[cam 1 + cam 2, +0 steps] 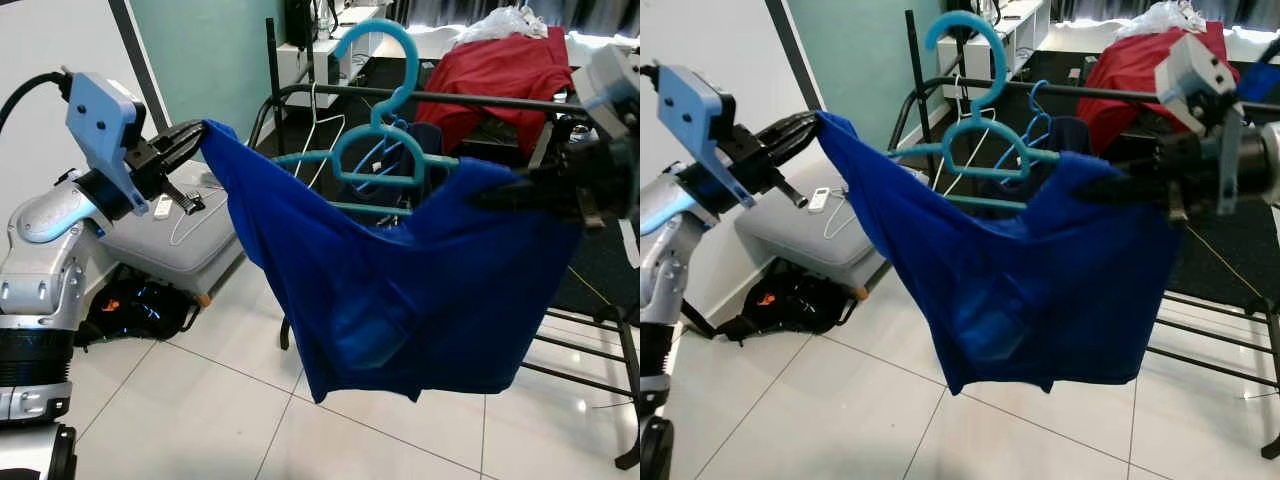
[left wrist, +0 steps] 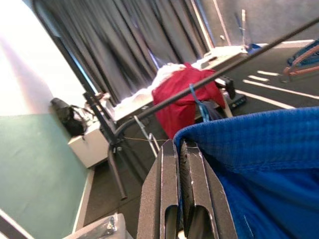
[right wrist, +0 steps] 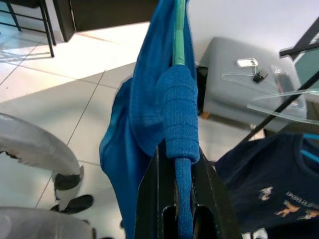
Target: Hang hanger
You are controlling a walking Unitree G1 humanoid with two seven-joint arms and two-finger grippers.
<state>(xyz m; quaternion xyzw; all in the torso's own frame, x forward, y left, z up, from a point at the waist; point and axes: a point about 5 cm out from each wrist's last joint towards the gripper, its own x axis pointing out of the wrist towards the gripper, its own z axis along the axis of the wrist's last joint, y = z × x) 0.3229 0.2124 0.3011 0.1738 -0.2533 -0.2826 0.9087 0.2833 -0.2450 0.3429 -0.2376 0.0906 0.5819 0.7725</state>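
Observation:
A pair of blue shorts (image 1: 400, 290) hangs stretched between my two grippers, in front of the black rack bar (image 1: 480, 98). A teal hanger (image 1: 378, 150) sits partly inside the shorts, its big hook (image 1: 375, 45) standing above the bar and not on it. My left gripper (image 1: 195, 135) is shut on one end of the shorts' waistband; the left wrist view shows blue cloth (image 2: 259, 149) pinched between its fingers (image 2: 159, 189). My right gripper (image 1: 490, 192) is shut on the other end of the waistband. In the right wrist view it clamps the cloth-wrapped hanger arm (image 3: 178, 104).
A dark navy shirt (image 1: 425, 140) on another hanger hangs from the bar behind. Red cloth (image 1: 500, 70) lies over the rack's far side. A grey padded seat (image 1: 170, 245) and a black bag (image 1: 140, 305) stand at the left. Lower rack bars (image 1: 590, 350) cross at the right, above the white floor tiles (image 1: 200, 420).

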